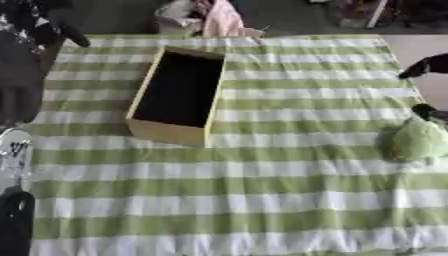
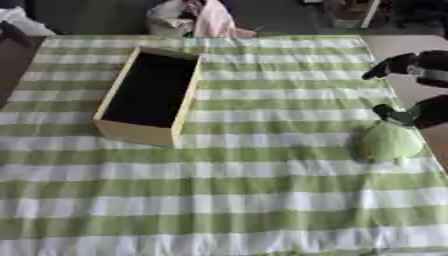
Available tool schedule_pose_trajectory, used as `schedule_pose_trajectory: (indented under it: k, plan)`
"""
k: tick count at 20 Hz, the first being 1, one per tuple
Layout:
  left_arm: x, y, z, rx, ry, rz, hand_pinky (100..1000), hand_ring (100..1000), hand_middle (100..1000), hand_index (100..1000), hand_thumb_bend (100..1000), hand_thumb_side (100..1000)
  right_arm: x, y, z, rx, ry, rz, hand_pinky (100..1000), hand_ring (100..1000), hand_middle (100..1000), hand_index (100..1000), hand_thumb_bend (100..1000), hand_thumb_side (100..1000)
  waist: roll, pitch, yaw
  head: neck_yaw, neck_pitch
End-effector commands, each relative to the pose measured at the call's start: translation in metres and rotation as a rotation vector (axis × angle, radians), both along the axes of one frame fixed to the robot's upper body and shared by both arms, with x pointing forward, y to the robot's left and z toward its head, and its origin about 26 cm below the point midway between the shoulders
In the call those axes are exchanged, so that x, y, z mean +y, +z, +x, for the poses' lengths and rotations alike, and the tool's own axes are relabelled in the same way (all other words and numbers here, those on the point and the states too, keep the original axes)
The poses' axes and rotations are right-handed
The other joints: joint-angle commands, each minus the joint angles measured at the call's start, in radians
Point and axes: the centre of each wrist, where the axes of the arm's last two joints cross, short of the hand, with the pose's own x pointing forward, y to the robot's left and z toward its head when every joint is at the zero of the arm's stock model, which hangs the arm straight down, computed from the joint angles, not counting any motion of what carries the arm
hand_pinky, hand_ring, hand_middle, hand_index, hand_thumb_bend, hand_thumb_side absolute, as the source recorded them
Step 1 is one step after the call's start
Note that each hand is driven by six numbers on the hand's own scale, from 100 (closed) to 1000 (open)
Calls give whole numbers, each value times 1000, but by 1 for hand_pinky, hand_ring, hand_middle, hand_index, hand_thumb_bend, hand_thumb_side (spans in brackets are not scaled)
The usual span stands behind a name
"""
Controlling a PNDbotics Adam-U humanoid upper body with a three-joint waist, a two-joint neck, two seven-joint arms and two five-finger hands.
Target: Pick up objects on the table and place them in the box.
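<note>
A wooden box (image 2: 140,132) with a dark inside lies open on the green and white striped cloth, left of centre. A soft, rounded green object (image 2: 389,142) rests on the cloth near the right edge. My right hand (image 2: 418,112) hangs just above and behind it, open. One dark finger (image 2: 387,68) points left higher up, and another finger (image 2: 389,114) reaches down to the object's top edge. Whether it touches is unclear. At the lower left edge a dark shape shows that I take for my left hand (image 1: 14,220); it is too dark to read.
The table's right edge (image 2: 411,95) runs close beside the green object. Beyond the far edge lie pink cloth (image 2: 214,20) and clutter. Dark shapes and a silvery part (image 1: 13,150) stand along the left side.
</note>
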Motion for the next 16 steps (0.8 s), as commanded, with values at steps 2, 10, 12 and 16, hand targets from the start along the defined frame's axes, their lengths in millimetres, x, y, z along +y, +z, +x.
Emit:
schedule_pose_trajectory:
  k: [2,10,12,16]
  plan:
    - [1,6,-3,-24,-5,11,512,746,702,788,101,735,-16,17,-7,-22,-42,-75,1000,917,900,975,238,574,-3,-13,-5,5,-2]
    - [0,7,-3,-26,-12,20,511,748,704,789,100,732,-19,9,-7,5,-37,-139,1000,918,907,994,248,506,-1,-11,-4,6,-4]
    - [0,7,-3,-27,-14,23,511,748,704,789,100,728,-22,5,-7,30,-44,-140,1000,917,906,995,240,497,-1,-10,-3,5,-5]
    - [0,7,-3,-27,-17,27,511,749,704,789,100,728,-27,0,-5,65,-51,-133,1000,922,908,1000,243,461,-1,-9,-1,8,-4]
